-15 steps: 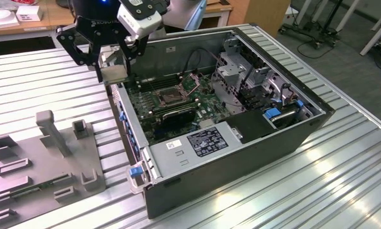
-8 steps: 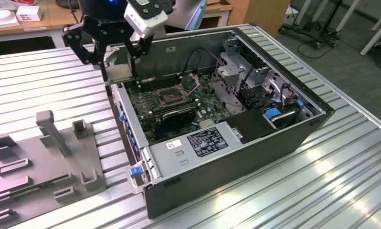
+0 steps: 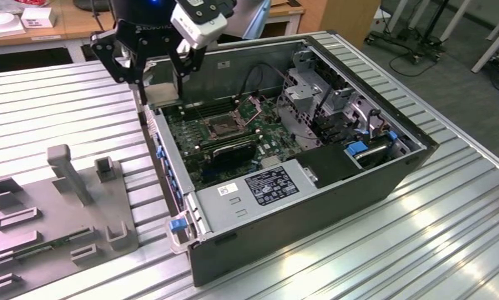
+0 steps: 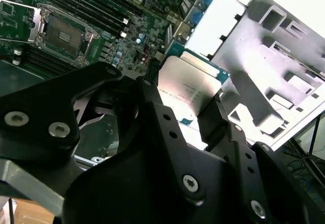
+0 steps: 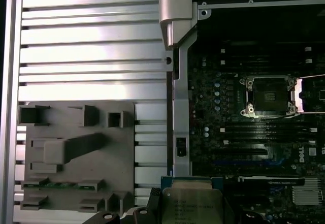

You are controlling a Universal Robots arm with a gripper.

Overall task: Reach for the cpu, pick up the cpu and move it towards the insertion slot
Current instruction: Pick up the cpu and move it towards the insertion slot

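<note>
A: Where do we stand? The claw (image 3: pixel 162 84) is clamped on the cpu (image 3: pixel 160 94), holding it by its edges in the air, just over the near wall of the open case (image 3: pixel 383 181), on the exterior view's left of it.

B: Agreed. In the second wrist view the fingers (image 4: pixel 213 117) pinch the cpu (image 4: pixel 189 89) by two opposite sides, and only its far end stands clear of them. That is a thin hold, in our judgement.

A: So the first risk is slip. If we swing hard or brush anything, the chip could tilt between the fingers and arrive crooked.

B: And the slot (image 3: pixel 222 127) sits down on the green board (image 3: pixel 224 147), well apart from the cpu. We have the case wall between us and it.

A: The first wrist view shows that wall's metal bracket (image 5: pixel 175 16) and the slot (image 5: pixel 269 97) beyond it, lid frame open. If we cross too low, the chip or the claw could catch on the rim.

B: A dropped chip would fall onto the board or the ribbed worktop (image 3: pixel 57 106). Either could mark its underside.

A: There are cables (image 3: pixel 258 78) near the slot as well. We cannot tell how much clearance they leave the claw.

B: The grey fixture (image 3: pixel 57 212) lies beside the case and poses no hazard.
</note>
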